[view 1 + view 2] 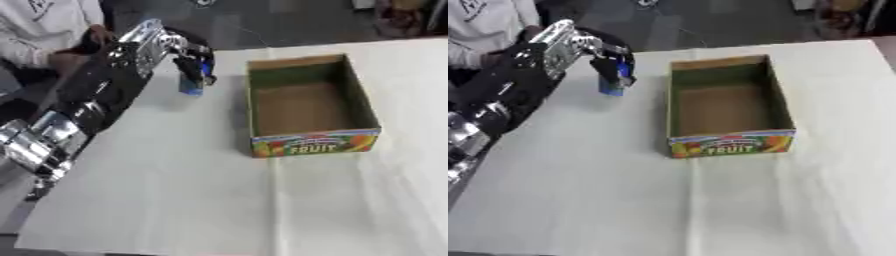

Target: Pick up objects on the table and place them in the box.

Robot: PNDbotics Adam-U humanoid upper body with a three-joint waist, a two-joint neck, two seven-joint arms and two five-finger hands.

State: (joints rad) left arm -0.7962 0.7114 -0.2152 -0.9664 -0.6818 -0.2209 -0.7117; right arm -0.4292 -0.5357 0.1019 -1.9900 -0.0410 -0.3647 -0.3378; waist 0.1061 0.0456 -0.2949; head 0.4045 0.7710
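A small blue object [192, 85] is held up above the white table, left of the box. My left hand [189, 59] reaches in from the left, fingers curled round the blue object's top. The cardboard box [350, 92] with a "FRUIT" print on its front sits open at centre right, and its brown floor shows nothing inside. My right hand shows in neither view.
The white cloth-covered table [175, 190] stretches wide in front of the box. The table's far edge runs just behind the box. A person in white sits at the upper left, off the table.
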